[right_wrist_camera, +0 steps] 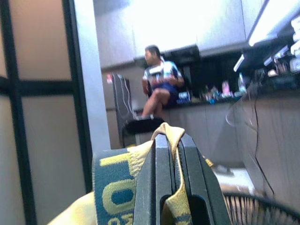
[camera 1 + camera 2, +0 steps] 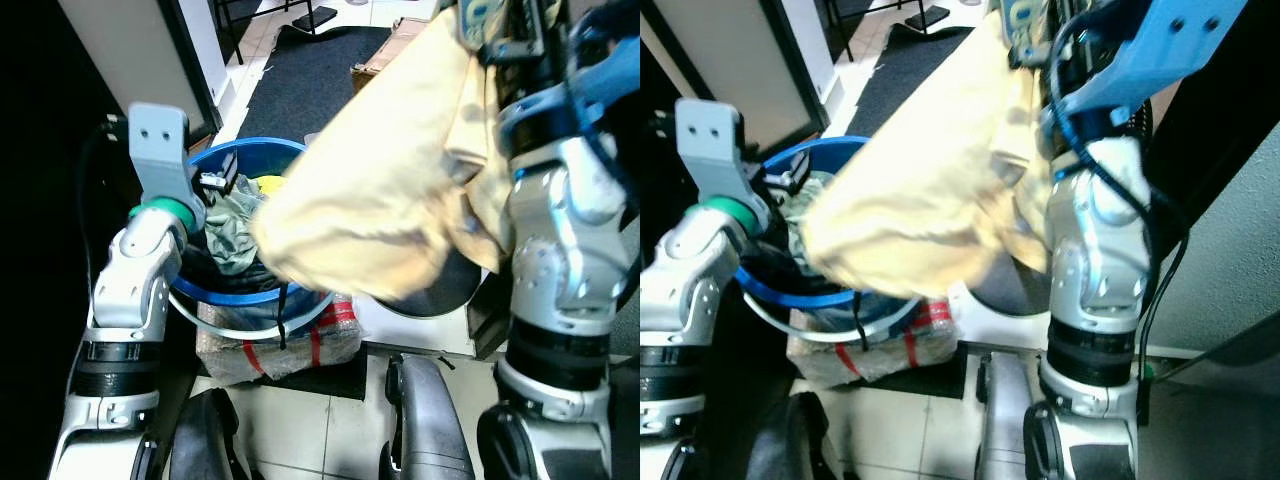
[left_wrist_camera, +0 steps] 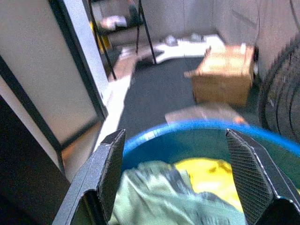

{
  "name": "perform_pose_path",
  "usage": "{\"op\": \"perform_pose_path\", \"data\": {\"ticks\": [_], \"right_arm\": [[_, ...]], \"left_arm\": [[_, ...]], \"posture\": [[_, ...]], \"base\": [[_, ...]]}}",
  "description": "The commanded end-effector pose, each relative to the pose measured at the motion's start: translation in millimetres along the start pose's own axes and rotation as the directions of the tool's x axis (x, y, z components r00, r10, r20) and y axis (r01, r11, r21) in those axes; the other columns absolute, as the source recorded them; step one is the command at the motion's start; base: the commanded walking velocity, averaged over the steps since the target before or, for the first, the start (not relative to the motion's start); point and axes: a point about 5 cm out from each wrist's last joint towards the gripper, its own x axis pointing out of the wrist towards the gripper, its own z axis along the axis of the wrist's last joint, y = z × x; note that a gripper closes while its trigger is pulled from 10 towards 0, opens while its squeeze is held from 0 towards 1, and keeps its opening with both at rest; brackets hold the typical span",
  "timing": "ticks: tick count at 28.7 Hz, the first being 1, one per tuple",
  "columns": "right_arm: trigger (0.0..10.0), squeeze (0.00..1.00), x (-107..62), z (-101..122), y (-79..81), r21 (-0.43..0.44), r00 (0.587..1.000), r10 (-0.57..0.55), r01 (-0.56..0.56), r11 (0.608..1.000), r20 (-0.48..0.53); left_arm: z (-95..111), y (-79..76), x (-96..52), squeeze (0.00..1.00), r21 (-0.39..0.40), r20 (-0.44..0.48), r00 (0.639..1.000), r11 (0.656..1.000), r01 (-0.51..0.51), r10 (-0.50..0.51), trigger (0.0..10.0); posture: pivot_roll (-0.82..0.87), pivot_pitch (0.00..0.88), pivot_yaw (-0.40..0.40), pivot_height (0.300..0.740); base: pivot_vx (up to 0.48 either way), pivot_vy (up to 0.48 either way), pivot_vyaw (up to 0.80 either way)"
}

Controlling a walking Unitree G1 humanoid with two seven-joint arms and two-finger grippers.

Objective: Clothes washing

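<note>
A pale yellow garment [image 2: 390, 190] hangs in the air in front of me, held up high by my right gripper [image 1: 169, 145], which is shut on its dark band with yellow lettering [image 1: 115, 187]. Below it stands a blue laundry basket [image 2: 235, 295] with a grey-green cloth [image 2: 228, 228] and a bright yellow item [image 3: 213, 178] inside. My left gripper [image 3: 176, 178] hovers open just over the basket's rim [image 3: 197, 126], above the grey-green cloth. Behind the hanging garment a standing fan partly shows.
The basket rests on a plastic-wrapped bundle [image 2: 290, 350]. A dark mat [image 2: 310, 70] and a cardboard box [image 3: 222, 79] lie beyond on the tiled floor. A dark-framed panel [image 2: 150, 50] stands to the left. A person [image 1: 159, 82] sits on a chair farther off.
</note>
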Motion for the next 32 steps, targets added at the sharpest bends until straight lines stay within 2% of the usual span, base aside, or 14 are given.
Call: {"op": "perform_pose_path", "data": {"ticks": [1, 6, 12, 15, 18, 20, 21, 24, 26, 27, 31, 32], "right_arm": [[10.0, 0.0, -1.7, -0.4, 4.8, -0.008, 1.0, 0.009, -0.009, 1.0, -0.003], [10.0, 0.0, -16.9, -18.0, -5.9, -0.034, 0.993, -0.041, 0.038, 0.999, -0.107], [10.0, 0.0, -18.1, -27.2, -7.2, -0.035, 0.987, -0.052, 0.047, 0.998, -0.151], [10.0, 0.0, -18.5, -31.7, -3.9, -0.029, 0.985, -0.054, 0.05, 0.998, -0.162], [10.0, 0.0, -16.3, -34.4, -3.3, -0.025, 0.983, -0.064, 0.06, 0.998, -0.173], [10.0, 0.0, -14.1, -34.4, -4.7, -0.025, 0.983, -0.067, 0.064, 0.998, -0.173], [10.0, 0.0, -11.1, -34.2, -5.5, -0.021, 0.983, -0.071, 0.068, 0.997, -0.169], [10.0, 0.0, -10.2, -34.4, -5.3, -0.018, 0.984, -0.071, 0.069, 0.997, -0.165], [10.0, 0.0, -9.8, -37.4, -4.9, -0.011, 0.983, -0.084, 0.083, 0.996, -0.166], [10.0, 0.0, -10.3, -42.1, -4.0, -0.01, 0.98, -0.091, 0.09, 0.996, -0.177], [10.0, 0.0, -10.7, -49.9, 0.4, 0.009, 0.978, -0.08, 0.083, 0.997, -0.191], [10.0, 0.0, -9.4, -50.8, 1.8, 0.01, 0.979, -0.073, 0.076, 0.997, -0.192]], "left_arm": [[5.1, 6.2, -2.5, 0.0, -0.003, 0.023, 1.0, 1.0, -0.01, 0.01, 10.0], [17.5, 1.9, -7.6, 0.0, 0.004, 0.091, 0.996, 1.0, -0.001, 0.0, 10.0], [29.2, -14.5, -13.5, 0.0, -0.008, 0.154, 0.986, 0.998, 0.063, -0.061, 10.0], [36.4, -19.0, -16.6, 0.0, 0.006, 0.185, 0.979, 0.996, 0.088, -0.087, 10.0], [44.0, -17.4, -18.6, 0.0, 0.009, 0.21, 0.975, 0.998, 0.069, -0.069, 10.0], [45.6, -16.7, -17.9, 0.0, 0.017, 0.219, 0.974, 0.998, 0.055, -0.057, 10.0], [45.9, -15.8, -16.7, 0.0, 0.017, 0.217, 0.975, 0.999, 0.042, -0.045, 10.0], [44.9, -15.4, -17.3, 0.0, 0.02, 0.211, 0.977, 0.999, 0.033, -0.037, 10.0], [42.7, -14.6, -18.8, 0.0, 0.018, 0.199, 0.98, 1.0, 0.015, -0.018, 10.0], [40.4, -14.1, -19.6, 0.0, 0.012, 0.188, 0.982, 1.0, 0.003, -0.005, 10.0], [36.5, -15.7, -20.8, 0.0, -0.004, 0.181, 0.984, 1.0, -0.004, 0.004, 10.0], [36.2, -16.3, -20.1, 0.0, -0.002, 0.18, 0.984, 1.0, -0.003, 0.003, 10.0]], "posture": [[-0.14, 0.071, 0.147, 0.475], [-0.14, 0.069, 0.111, 0.475], [-0.14, 0.072, 0.098, 0.475], [-0.14, 0.073, 0.095, 0.475], [-0.13, 0.073, 0.08, 0.475], [-0.11, 0.072, 0.068, 0.475], [-0.05, 0.085, 0.058, 0.475], [-0.05, 0.085, 0.058, 0.475], [-0.01, 0.084, 0.052, 0.475], [0.01, 0.053, 0.049, 0.475], [0.02, 0.075, 0.036, 0.475], [0.02, 0.048, 0.041, 0.475]], "base": [[0.0, 0.0, 0.0], [0.0, 0.0, 0.0], [0.0, 0.0, 0.0], [0.0, 0.0, 0.0], [0.0, 0.0, 0.0], [0.0, 0.0, 0.0], [0.0, 0.0, 0.0], [0.0, 0.0, 0.0], [0.0, 0.0, 0.0], [0.0, 0.0, 0.0], [0.0, 0.0, 0.0], [0.0, 0.0, 0.0]]}}
